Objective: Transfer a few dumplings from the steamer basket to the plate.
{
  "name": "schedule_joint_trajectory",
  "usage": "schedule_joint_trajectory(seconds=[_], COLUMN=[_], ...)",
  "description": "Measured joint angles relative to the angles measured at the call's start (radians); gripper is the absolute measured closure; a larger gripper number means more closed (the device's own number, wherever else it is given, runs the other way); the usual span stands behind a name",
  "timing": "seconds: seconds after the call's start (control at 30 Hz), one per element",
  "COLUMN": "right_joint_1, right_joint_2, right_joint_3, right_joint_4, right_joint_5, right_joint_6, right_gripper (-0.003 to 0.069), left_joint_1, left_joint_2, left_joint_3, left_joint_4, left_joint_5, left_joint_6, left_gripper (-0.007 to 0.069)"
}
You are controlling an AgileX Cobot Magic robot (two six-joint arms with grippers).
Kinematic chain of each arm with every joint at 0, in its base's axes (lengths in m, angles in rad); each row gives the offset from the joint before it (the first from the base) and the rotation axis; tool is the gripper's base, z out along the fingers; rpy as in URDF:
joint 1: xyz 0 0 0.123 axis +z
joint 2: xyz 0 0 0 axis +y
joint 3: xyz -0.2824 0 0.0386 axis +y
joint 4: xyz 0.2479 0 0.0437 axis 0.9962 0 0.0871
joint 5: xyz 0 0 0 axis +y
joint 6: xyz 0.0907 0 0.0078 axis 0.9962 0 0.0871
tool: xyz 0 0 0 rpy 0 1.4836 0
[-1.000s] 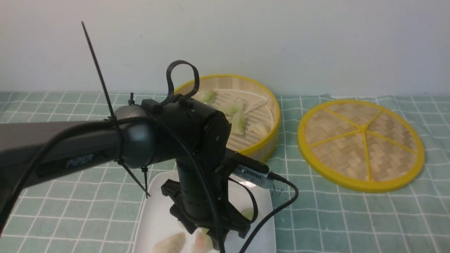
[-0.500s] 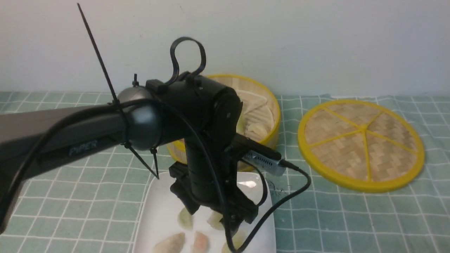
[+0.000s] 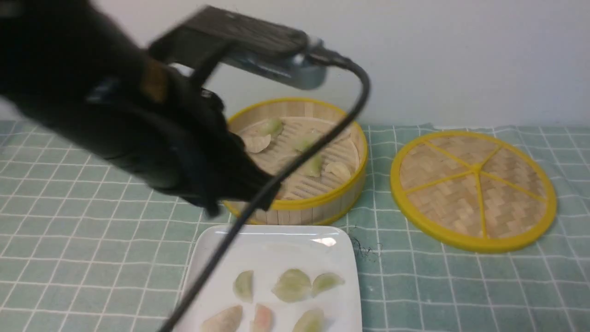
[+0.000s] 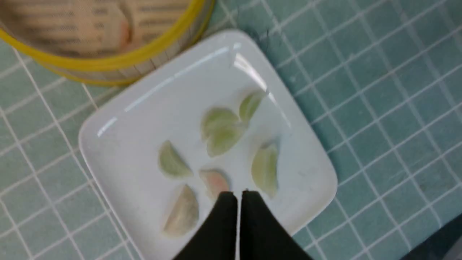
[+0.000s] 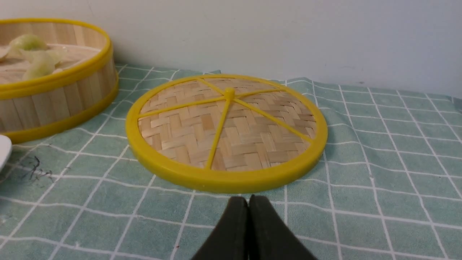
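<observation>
White plate (image 4: 137,119), dumplings (image 4: 265,169) lying flat, long axes mixed, left tool (image 4: 238,195) closed empty, right tool (image 5: 248,198) closed.

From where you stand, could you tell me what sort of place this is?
Probably a tabletop staged as a dining scene rather than a real kitchen: a green checked cloth, a bamboo steamer basket with its lid set aside, and a white plate of dumplings, against a bare wall.

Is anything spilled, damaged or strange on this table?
Nothing spilled: the dumplings all lie in the steamer basket or on the plate. One oddity: a dark tangle, like loose thread or a scribble, on the cloth beside the plate's far right corner.
</observation>
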Motion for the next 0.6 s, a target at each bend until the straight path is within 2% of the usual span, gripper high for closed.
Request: schedule_joint_trajectory(seconds=[0.23, 0.27, 0.33, 0.47, 0.6], right_joint_1=[0.000, 0.000, 0.000, 0.000, 0.000], right_joint_2=[0.000, 0.000, 0.000, 0.000, 0.000], right_joint_3=[0.000, 0.000, 0.000, 0.000, 0.000], right_joint_4=[0.000, 0.000, 0.000, 0.000, 0.000], right_joint_5=[0.000, 0.000, 0.000, 0.000, 0.000], right_joint_6=[-0.002, -0.002, -0.002, -0.002, -0.002], right_gripper=[0.0672, 0.0672, 0.0672, 0.0672, 0.0672], left_joint_1=[0.000, 0.000, 0.000, 0.000, 0.000], left_joint_2=[-0.458, -0.458, -0.608, -0.759, -0.858], left_joint_3=[0.379, 0.389, 0.517, 0.650, 0.724], left_joint_4=[0.002, 0.002, 0.001, 0.000, 0.000], left_joint_5=[-0.396, -0.408, -0.574, -0.694, -0.717], left_joint_6=[-0.013, -0.014, -0.019, -0.035, -0.035], left_gripper=[0.0631, 0.0631, 0.0631, 0.0631, 0.0631])
